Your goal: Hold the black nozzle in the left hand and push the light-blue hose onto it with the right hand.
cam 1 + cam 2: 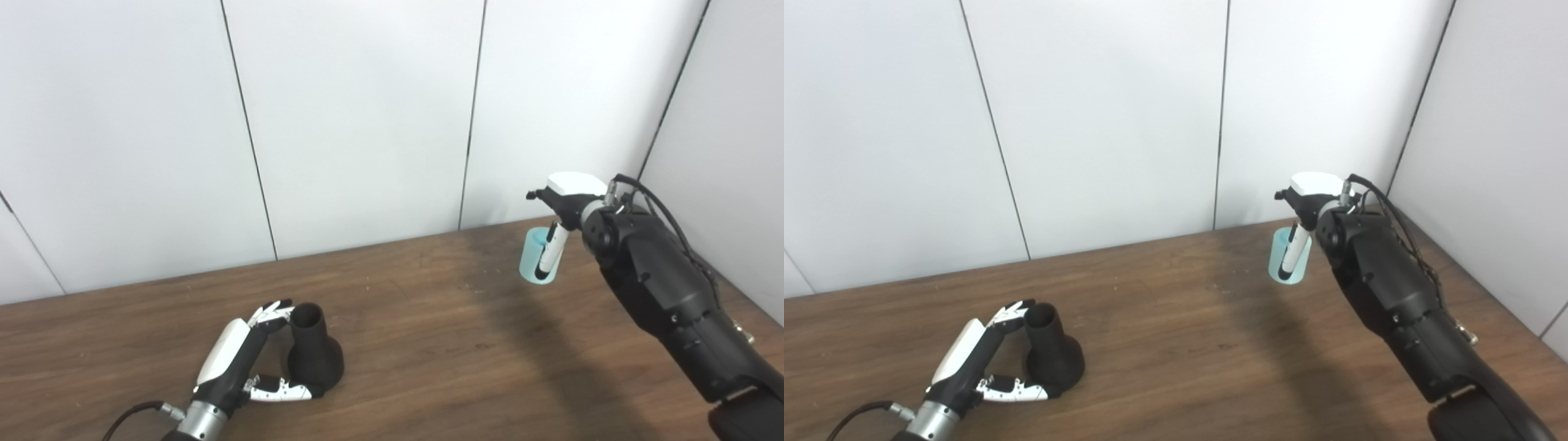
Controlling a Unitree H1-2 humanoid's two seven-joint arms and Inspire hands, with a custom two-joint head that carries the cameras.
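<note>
Wooden table (429, 343); left robot hand (236, 361) loosely around nozzle (313, 355), right robot hand (566, 205) open at half-hidden hose (534, 257).

A robot test room or lab — plain white wall panels (355, 122) with thin dark seams stand around a bare brown wooden table (429, 343) — nothing homey.

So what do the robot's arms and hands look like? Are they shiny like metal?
Mostly not. The left hand has a smooth white back, black palm parts and white fingers with black tips. A silver metal wrist ring joins it to the arm, with a black cable trailing off. The right hand also has a white back. Its chunky right arm is matte black, with black cables looping along the top.
</note>
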